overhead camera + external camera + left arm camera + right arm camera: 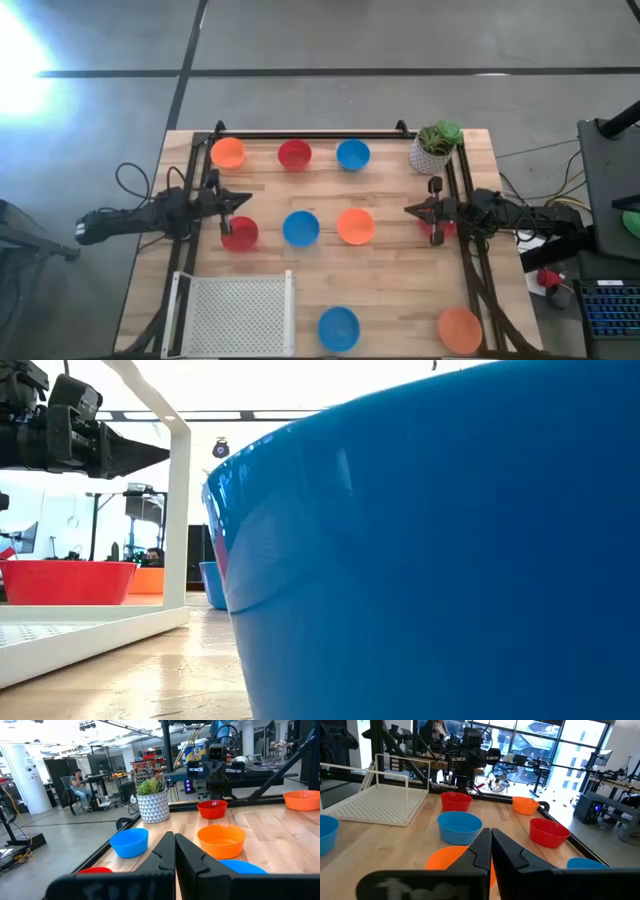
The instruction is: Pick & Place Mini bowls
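Across the wooden table point(400, 270) sit nine small round plastic bowls: three red point(294, 154), three blue point(300, 228), three orange point(355, 226). At opposite edges, the left gripper point(243, 203) and right gripper point(411, 209) both hover empty, fingers pressed together.

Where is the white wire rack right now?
In the high view, the white wire rack sits at the table's near-left corner, left of a blue bowl and below the red bowl.
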`<state>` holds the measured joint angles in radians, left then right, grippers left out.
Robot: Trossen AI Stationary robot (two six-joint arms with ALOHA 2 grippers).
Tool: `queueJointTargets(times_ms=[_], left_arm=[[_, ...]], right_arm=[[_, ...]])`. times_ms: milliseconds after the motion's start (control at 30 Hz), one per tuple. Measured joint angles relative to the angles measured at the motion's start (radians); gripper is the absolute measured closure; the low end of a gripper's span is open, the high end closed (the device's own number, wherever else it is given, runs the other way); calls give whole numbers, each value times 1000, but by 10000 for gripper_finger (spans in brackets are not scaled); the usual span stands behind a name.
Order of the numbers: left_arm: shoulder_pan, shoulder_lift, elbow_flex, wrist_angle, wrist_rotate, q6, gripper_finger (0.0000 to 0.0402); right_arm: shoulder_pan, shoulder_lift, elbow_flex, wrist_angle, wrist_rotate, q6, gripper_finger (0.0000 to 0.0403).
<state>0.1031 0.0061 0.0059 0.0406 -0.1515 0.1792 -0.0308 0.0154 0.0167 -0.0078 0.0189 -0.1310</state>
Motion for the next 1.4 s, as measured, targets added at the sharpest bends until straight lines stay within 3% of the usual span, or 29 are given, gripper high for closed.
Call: queueJointTargets(times_ms=[900,1200,1400], left_arm=[[0,0,0,0,0,0,402],[0,0,0,0,0,0,402],[0,0,0,0,0,0,402]], right_arm=[[0,0,0,0,0,2,394],[0,0,0,14,0,285,394],[0,0,0,109,1,254,394]])
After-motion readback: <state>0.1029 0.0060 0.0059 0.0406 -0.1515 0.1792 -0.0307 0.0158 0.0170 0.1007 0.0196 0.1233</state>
